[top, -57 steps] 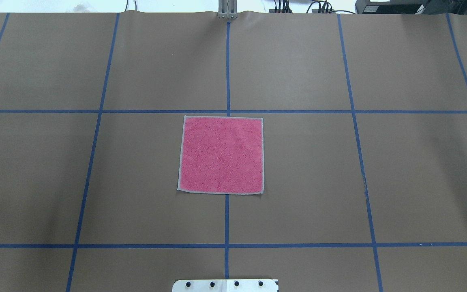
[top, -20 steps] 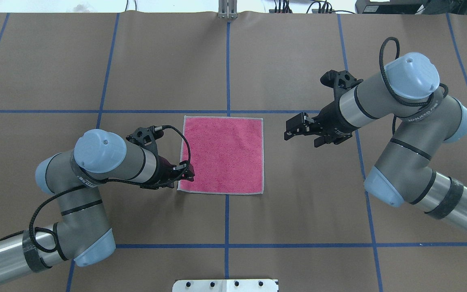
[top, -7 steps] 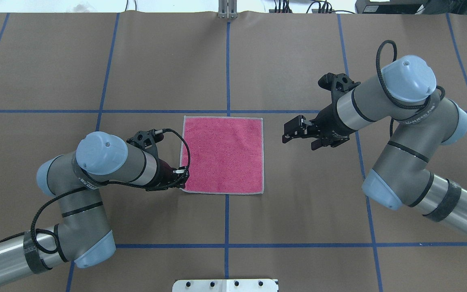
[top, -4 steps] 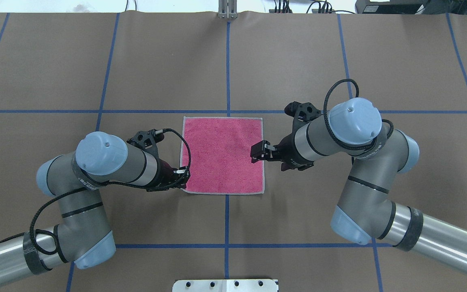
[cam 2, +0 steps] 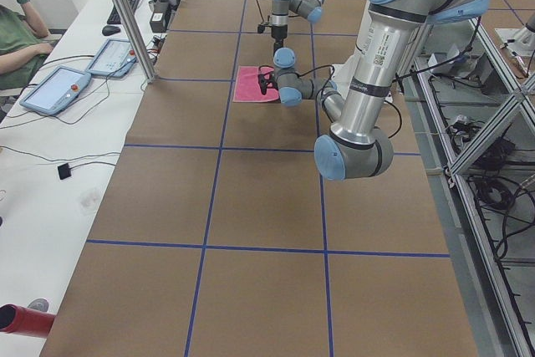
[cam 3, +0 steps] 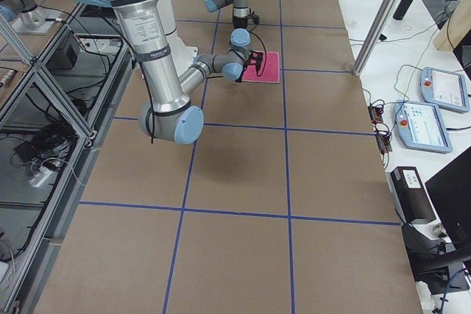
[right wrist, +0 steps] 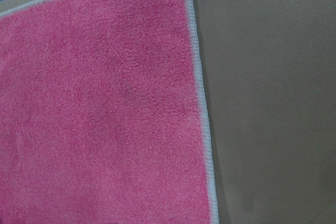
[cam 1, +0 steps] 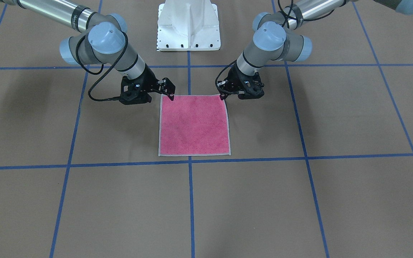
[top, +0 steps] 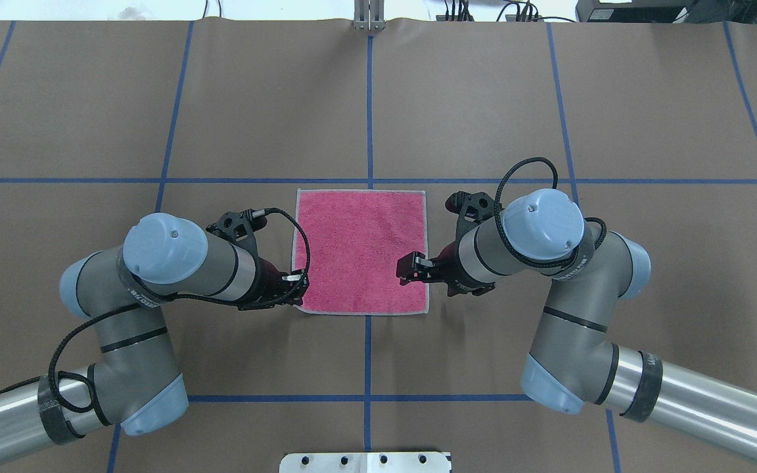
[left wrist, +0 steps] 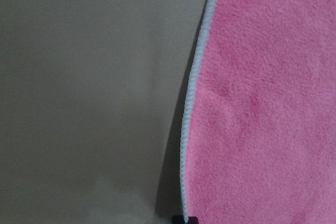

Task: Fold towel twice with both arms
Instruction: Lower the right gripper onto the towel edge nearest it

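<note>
The towel (top: 360, 253) lies flat at the middle of the table (top: 483, 98), pink side up. The left claw (top: 298, 289) sits low at its robot-side left corner — gripping or not, I cannot tell. The right claw (top: 409, 268) hangs over the right edge, fingers apart, holding nothing.

The overhead camera looks down, base (top: 365, 462) at 6 o'clock; the front one faces it, base at 12. Side cameras look along the table (cam 2: 251, 206). Wrist cameras sit close over the towel (top: 360, 249), shared by all.
</note>
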